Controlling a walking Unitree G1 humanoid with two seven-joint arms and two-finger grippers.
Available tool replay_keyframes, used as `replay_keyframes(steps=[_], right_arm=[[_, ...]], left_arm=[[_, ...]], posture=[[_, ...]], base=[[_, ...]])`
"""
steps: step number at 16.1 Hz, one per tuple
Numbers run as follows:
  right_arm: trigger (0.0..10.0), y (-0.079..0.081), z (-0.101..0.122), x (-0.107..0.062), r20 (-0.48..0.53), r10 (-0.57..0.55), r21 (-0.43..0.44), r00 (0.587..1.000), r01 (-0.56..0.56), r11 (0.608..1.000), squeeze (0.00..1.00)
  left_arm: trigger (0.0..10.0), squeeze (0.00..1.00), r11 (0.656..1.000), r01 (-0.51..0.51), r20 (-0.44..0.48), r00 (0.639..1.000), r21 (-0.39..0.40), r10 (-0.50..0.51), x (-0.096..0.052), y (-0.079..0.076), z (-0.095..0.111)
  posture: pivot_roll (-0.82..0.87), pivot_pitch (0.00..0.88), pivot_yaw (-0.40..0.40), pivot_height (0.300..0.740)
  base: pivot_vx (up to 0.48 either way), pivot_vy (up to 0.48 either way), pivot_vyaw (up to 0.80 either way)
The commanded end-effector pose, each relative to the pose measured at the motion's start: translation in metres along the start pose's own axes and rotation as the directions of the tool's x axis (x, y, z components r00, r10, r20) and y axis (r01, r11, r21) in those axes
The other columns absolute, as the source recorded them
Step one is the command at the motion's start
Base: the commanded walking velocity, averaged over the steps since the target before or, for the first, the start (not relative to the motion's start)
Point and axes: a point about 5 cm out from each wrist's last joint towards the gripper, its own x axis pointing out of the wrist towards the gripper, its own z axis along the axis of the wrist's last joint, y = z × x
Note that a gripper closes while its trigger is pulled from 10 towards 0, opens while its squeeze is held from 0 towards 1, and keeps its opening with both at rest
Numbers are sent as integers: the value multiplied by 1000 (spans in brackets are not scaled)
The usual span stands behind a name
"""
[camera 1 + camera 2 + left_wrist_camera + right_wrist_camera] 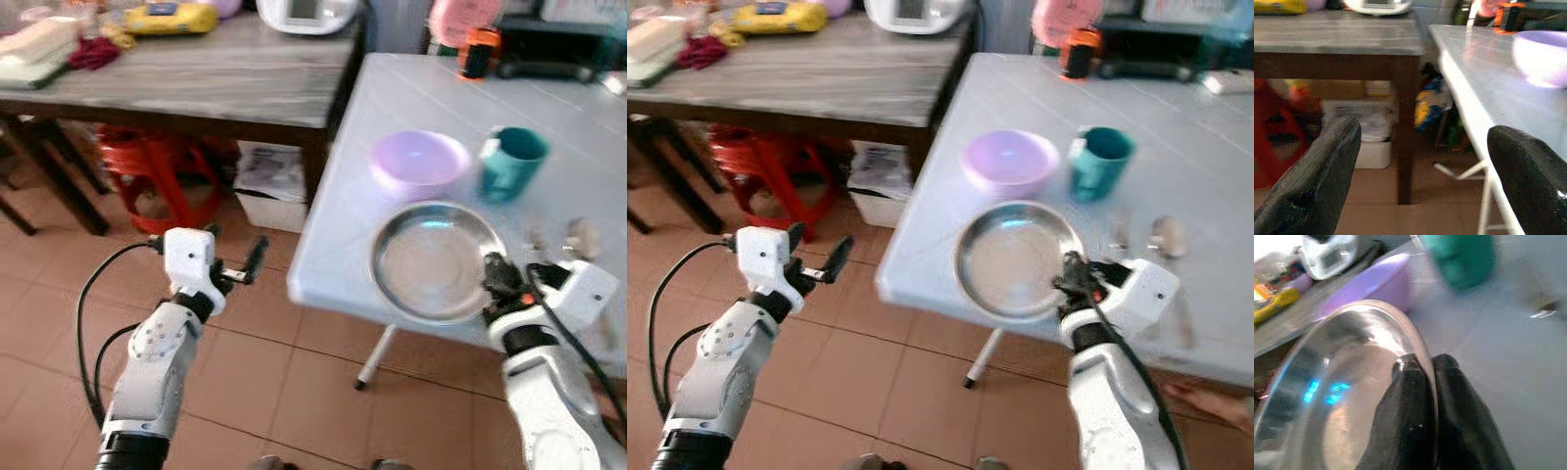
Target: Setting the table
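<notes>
Pinching the steel plate's (431, 262) rim, your right gripper (493, 276) is clenched; left gripper (240, 269) (off-table) hangs spread.

The teal mug (1462, 257) is blurred and cut off at the frame edge, and the spoon (582, 235) beside the steel plate (431, 259) is smeared.

Two silver-white arms with rounded forearm shells, small dark screw dots on the left one. Each ends in a boxy white wrist block carrying the left gripper (238, 268) and right gripper (493, 271), both with long black fingers. Black cables loop beside each forearm; small orange mark at the right wrist.
</notes>
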Motion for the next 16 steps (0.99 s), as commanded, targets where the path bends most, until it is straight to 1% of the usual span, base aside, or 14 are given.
replay_keyframes(steps=[1, 8, 10, 13, 16], right_arm=[[10000, -3, 0, -1, 5, -7, -9, 1000, 7, 1000, 0], [10000, -4, -1, -3, 8, -12, -18, 1000, 12, 1000, 0], [10000, -4, 0, -3, 17, -18, -26, 1000, 18, 1000, 0], [10000, -10, 6, -2, 48, -46, -55, 998, 48, 997, 0], [10000, -11, 7, -2, 52, -49, -66, 997, 52, 996, 0]], left_arm=[[10000, 0, 1000, 0, -1, 1000, 11, 0, 0, 1, 0], [10000, 0, 1000, 8, -1, 1000, 12, -8, -1, -2, -1], [10000, 0, 1000, 8, -3, 1000, 11, -8, -1, -2, -1], [10000, 0, 1000, 11, -6, 1000, 8, -11, 0, -4, -3], [10000, 0, 1000, 11, -7, 1000, 5, -11, 0, -5, -3]], posture=[[-169, 124, 91, 740], [-168, 130, 94, 740], [-169, 130, 94, 740], [-174, 132, 93, 740], [-176, 133, 93, 740]], base=[[0, 319, 0], [0, 327, 0], [0, 337, 0], [0, 334, 0], [0, 340, 0]])
